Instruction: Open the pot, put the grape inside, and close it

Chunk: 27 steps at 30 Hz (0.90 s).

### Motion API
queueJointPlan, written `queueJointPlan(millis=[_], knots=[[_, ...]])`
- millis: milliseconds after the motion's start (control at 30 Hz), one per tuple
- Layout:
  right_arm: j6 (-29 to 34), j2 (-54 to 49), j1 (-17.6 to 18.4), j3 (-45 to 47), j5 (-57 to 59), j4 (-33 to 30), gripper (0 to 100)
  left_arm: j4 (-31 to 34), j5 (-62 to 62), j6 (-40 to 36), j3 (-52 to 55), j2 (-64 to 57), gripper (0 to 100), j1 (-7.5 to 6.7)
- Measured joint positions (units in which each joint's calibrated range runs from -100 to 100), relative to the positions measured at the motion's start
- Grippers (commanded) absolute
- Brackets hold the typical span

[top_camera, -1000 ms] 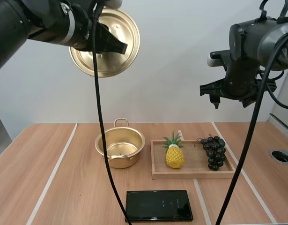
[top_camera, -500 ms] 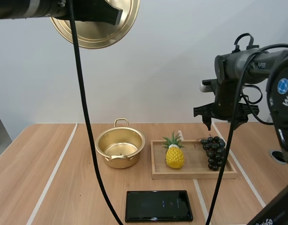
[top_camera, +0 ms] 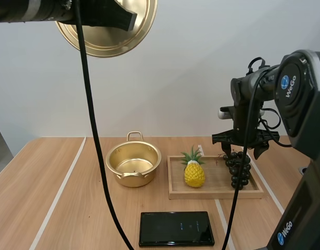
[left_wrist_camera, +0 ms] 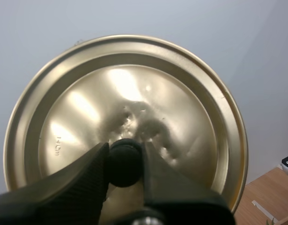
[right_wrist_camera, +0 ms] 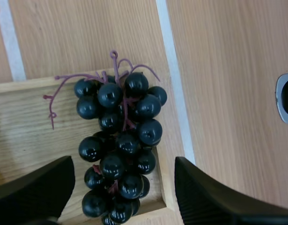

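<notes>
The gold pot (top_camera: 133, 164) stands uncovered on the table, left of the wooden tray (top_camera: 216, 195). Its gold lid (top_camera: 110, 28) is held high in the air by my left gripper (left_wrist_camera: 126, 159), which is shut on the lid's black knob (left_wrist_camera: 124, 162). A bunch of dark grapes (top_camera: 239, 169) lies at the tray's right end. My right gripper (top_camera: 239, 150) hangs open just above the grapes. From the right wrist, its fingers (right_wrist_camera: 36, 192) stand wide apart on either side of the grapes (right_wrist_camera: 119, 145), with nothing pinched.
A toy pineapple (top_camera: 193, 170) stands on the tray's left part. A black phone (top_camera: 176, 228) lies flat near the front edge. A round hole with a metal rim (right_wrist_camera: 286, 97) is set in the table right of the tray.
My right gripper has come down and left from mid-air to just above the grapes. The left arm lifted the lid higher and has held still for the last half second.
</notes>
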Motion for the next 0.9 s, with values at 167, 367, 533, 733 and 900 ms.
queueJointPlan(millis=[167, 367, 533, 733, 900], knots=[[0.47, 1.08, 0.00, 1.55, -0.60, -0.06, 100, 0.00, 0.00, 0.00, 0.00, 0.00, 0, 0.00], [0.79, 2.83, 0.00, 4.53, -3.01, -0.28, 100, 0.00, 0.00, 0.00, 0.00, 0.00, 0, 0.00], [0.78, 4.50, 0.00, 6.57, -6.44, -0.83, 100, 0.00, 0.00, 0.00, 0.00, 0.00, 0, 0.00], [0.78, 6.26, 0.00, 6.88, -9.05, -0.90, 100, 0.00, 0.00, 0.00, 0.00, 0.00, 0, 0.00], [-0.72, 6.39, -0.02, 6.88, -10.78, -1.32, 0, 0.00, 0.00, 0.00, 0.00, 0.00, 0, 0.00]])
